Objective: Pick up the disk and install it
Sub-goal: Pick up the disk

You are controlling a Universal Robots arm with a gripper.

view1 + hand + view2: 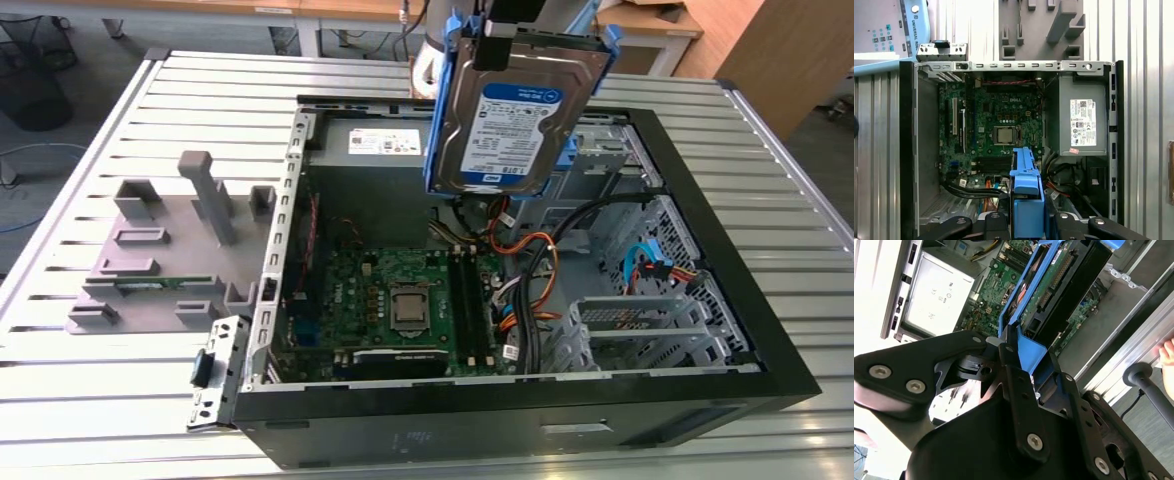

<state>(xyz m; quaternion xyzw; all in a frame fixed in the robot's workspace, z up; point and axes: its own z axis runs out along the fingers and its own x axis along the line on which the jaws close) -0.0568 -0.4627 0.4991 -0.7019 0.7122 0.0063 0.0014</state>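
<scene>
item: disk, near upright, label showing. place: in the air above the open computer case, near the power supply. my pincer: pinching its blue rail.

One disk, silver with blue side rails. One gripper. One open black computer case. Inside it there is one green motherboard with one processor socket, one grey power-supply box with one white sticker, and one silver drive cage. The cables in the case are too tangled to count. One slatted metal table. One grey plastic fixture lies on it. One person's hand shows in the second wrist view. One grey control tablet shows in the first wrist view.
</scene>
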